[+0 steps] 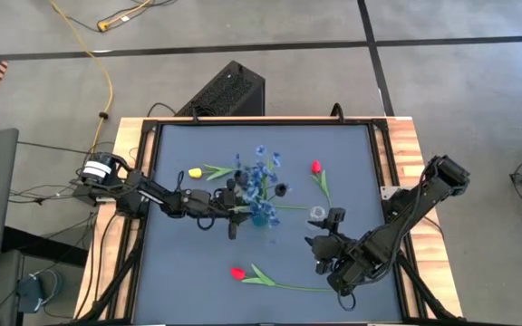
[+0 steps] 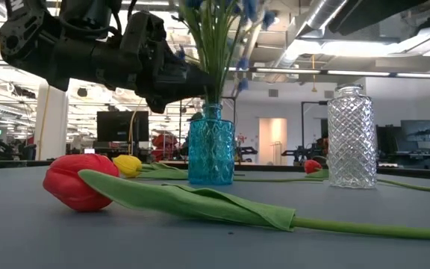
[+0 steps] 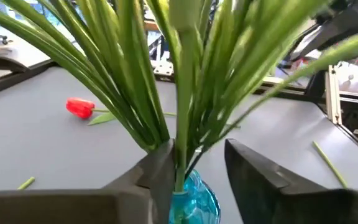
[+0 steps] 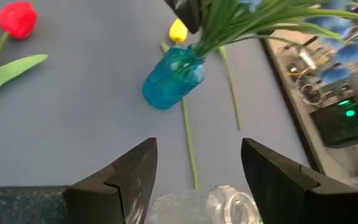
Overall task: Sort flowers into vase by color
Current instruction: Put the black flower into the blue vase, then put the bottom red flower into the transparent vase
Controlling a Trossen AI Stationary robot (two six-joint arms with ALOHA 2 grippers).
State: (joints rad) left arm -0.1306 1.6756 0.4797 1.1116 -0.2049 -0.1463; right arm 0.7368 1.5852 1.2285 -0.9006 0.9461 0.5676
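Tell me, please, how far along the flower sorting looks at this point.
Done: the blue sprays stand in the blue vase. In hand: the left gripper sits open around their stems just above the vase; the right gripper is open over the clear vase, which looks empty. Left: a yellow tulip and two red tulips lie on the table.

Blue sprays (image 1: 259, 177) stand upright in the blue vase (image 2: 210, 154) — mid-table. Two red tulips (image 1: 237, 273) and one yellow tulip (image 1: 195, 172) lie flat around it.
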